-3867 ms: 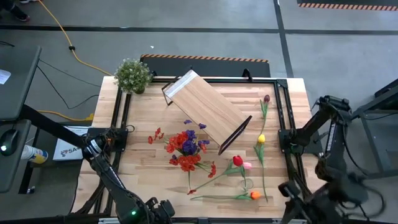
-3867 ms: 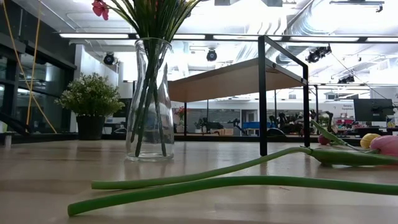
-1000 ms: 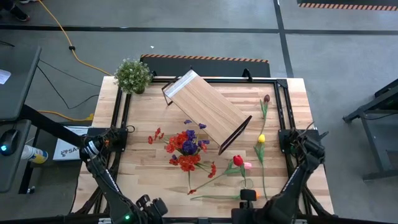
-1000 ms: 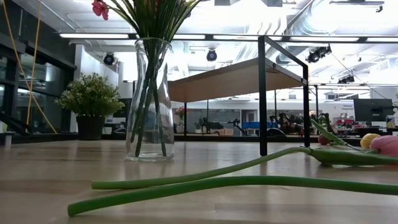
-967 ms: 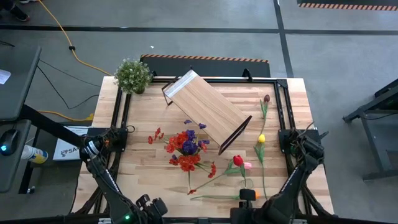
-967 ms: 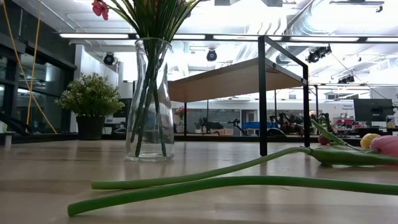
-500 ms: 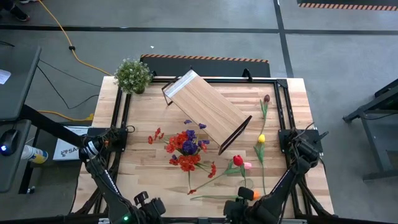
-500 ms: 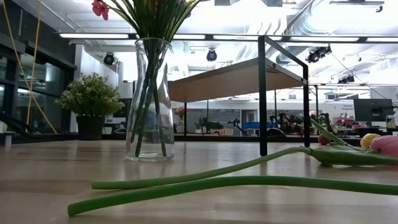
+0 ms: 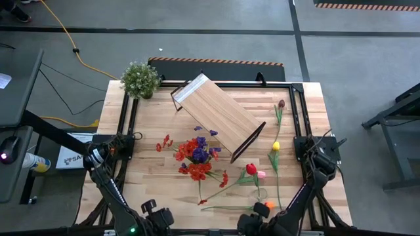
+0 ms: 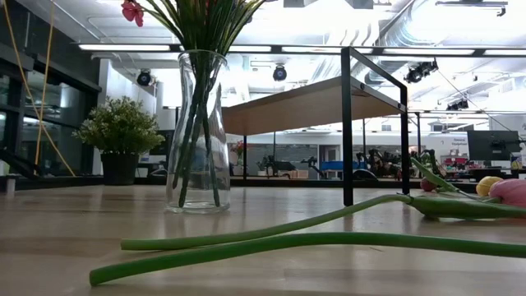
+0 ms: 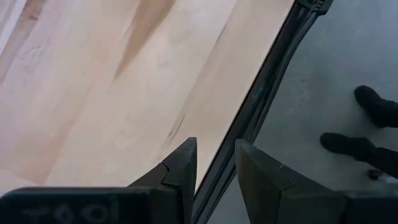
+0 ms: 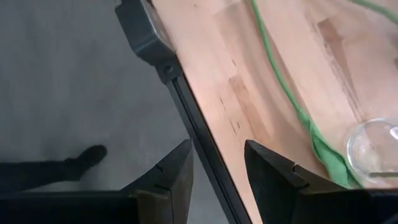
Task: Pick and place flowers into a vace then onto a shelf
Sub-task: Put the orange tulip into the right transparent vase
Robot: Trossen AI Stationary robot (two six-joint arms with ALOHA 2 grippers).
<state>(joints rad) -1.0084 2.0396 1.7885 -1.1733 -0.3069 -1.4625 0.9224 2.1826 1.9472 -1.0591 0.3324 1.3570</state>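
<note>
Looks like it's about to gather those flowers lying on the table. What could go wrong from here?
The tulips lie with stems close together near the table's front edge, so the right pincer, now over that edge, might drag two at once. The vase is tall, narrow and already full of stems; adding another could tip it. The shelf sits close beside the bouquet, leaving little room for an arm to pass.

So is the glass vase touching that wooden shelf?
Apart. The low view shows bare table between the vase and the shelf leg.
</note>
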